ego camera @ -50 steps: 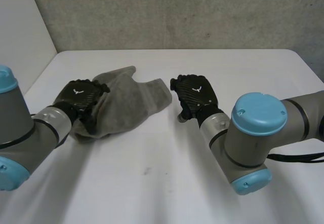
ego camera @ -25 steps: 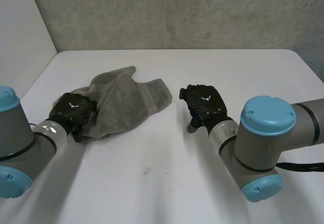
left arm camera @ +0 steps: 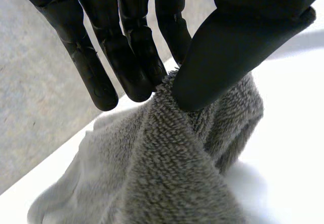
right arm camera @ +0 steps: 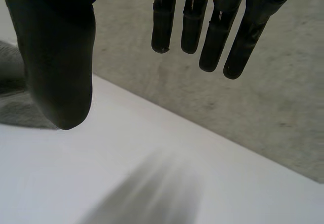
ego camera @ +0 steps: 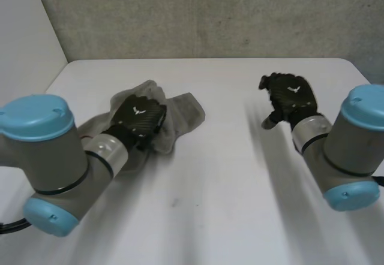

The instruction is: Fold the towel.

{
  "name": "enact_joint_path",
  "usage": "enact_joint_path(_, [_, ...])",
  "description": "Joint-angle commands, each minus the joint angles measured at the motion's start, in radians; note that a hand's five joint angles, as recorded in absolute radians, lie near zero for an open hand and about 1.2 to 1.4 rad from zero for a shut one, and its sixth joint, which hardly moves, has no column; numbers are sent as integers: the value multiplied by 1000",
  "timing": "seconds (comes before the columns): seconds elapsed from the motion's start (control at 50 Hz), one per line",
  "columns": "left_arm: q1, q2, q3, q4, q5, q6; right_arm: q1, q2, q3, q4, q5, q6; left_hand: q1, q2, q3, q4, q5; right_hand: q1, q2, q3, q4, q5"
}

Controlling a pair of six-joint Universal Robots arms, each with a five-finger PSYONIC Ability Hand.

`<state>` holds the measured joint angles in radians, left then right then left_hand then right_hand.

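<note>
A grey towel (ego camera: 175, 116) lies bunched on the left half of the white table (ego camera: 216, 205). My left hand (ego camera: 138, 119) is over the towel's middle, pinching a raised fold of it. In the left wrist view the thumb (left arm camera: 228, 51) presses the fold of towel (left arm camera: 172, 153) against the fingers (left arm camera: 131, 57). My right hand (ego camera: 290, 97) is raised over the table's right side, well away from the cloth. Its fingers (right arm camera: 202, 26) are straight and spread from the thumb (right arm camera: 58, 62), with nothing between them. A bit of towel (right arm camera: 11, 89) shows beside that thumb.
A grey concrete wall (ego camera: 210, 13) runs along the far edge of the table. A white panel (ego camera: 24, 43) stands at the left. Bare table surface lies between the towel and the right hand and all along the near side.
My left hand closed on the towel and moved right, dragging the cloth into a tighter bunch. My right hand lifted and swung away to the right.
</note>
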<state>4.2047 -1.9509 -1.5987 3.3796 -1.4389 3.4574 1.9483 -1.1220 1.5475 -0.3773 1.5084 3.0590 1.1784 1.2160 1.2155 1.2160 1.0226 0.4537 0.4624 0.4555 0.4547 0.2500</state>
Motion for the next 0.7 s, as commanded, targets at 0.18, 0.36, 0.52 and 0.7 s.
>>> enact_joint_path(0.18, [-302, -215, 376, -83, -159, -40, -104, -61, -10, 2, -43, 4, 218, 180, 181, 180, 199, -16, -25, -18, -17, 13])
enact_joint_path(0.36, [-411, -367, 485, -115, -192, -43, -126, -71, -6, 3, -45, 3, 218, 180, 181, 180, 199, -16, -25, -18, -17, 13])
enact_joint_path(0.52, [-423, -301, 427, -172, -201, -46, -129, -70, -15, 5, -48, 3, -680, -718, -717, -718, -699, -25, -34, -27, -26, 4])
enact_joint_path(0.7, [-247, -73, 238, -177, -247, -40, -118, -39, -73, 142, -161, -9, -798, -835, -835, -835, -816, -19, -28, -21, -20, 10])
